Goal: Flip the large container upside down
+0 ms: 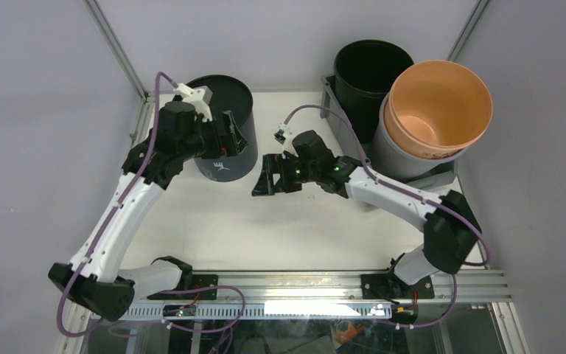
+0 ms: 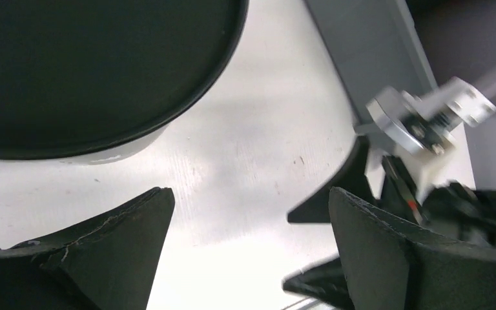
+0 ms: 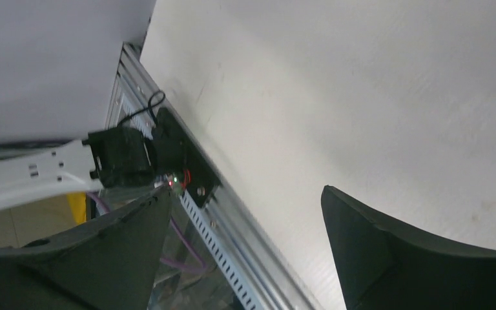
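Note:
The large container, a grey rectangular bin (image 1: 348, 133), stands upright at the back right with buckets inside it. Its grey wall also shows in the left wrist view (image 2: 368, 58). My left gripper (image 1: 233, 137) is open and empty beside an upright black bucket (image 1: 232, 92), over bare table in its own view (image 2: 247, 194). My right gripper (image 1: 267, 181) is open and empty at mid table, left of the bin and apart from it. Its own view (image 3: 247, 190) shows table and the near rail.
Inside the bin stand a black bucket (image 1: 372, 70) and an orange bucket (image 1: 438, 107) nested in a pale grey bucket (image 1: 394, 155). The upright black bucket fills the top left of the left wrist view (image 2: 90, 71). A metal rail (image 1: 302, 284) runs along the near edge.

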You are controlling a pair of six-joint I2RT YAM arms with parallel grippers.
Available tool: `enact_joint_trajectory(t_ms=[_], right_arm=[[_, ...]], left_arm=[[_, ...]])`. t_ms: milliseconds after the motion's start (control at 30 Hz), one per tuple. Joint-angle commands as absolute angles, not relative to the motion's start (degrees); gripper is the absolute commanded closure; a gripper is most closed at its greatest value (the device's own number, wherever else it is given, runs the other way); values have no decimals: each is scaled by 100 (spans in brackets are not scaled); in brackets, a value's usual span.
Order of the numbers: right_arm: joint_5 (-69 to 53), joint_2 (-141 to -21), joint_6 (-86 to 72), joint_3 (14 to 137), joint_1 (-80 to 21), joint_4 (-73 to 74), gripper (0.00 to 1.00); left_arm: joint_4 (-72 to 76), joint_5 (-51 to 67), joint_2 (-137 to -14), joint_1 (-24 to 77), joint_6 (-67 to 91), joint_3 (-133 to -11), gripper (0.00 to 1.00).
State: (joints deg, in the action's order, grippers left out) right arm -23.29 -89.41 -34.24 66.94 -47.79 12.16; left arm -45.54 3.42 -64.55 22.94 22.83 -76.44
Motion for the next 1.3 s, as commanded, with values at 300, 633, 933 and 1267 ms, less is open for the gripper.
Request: enact_joint_trajectory(t_ms=[300, 633, 933, 1267], right_arm=[[-1270, -6616, -3732, 5553, -4980, 2411, 9], [-1166, -6246, -3672, 5446, -4981, 2249, 9], [-1232, -6171, -3706, 5542, -4988, 2197, 9], [-1468, -6531, -3691, 6057, -4987, 2142, 9]], left_arm=[[-3554, -105, -8153, 3503, 2796, -8002, 1], [-3173, -114, -8936, 2053, 2413, -8078, 1], [-3141, -294, -9788, 1051, 2156, -9015, 1], [-3204, -675, -10126, 560, 2181, -9398, 1]])
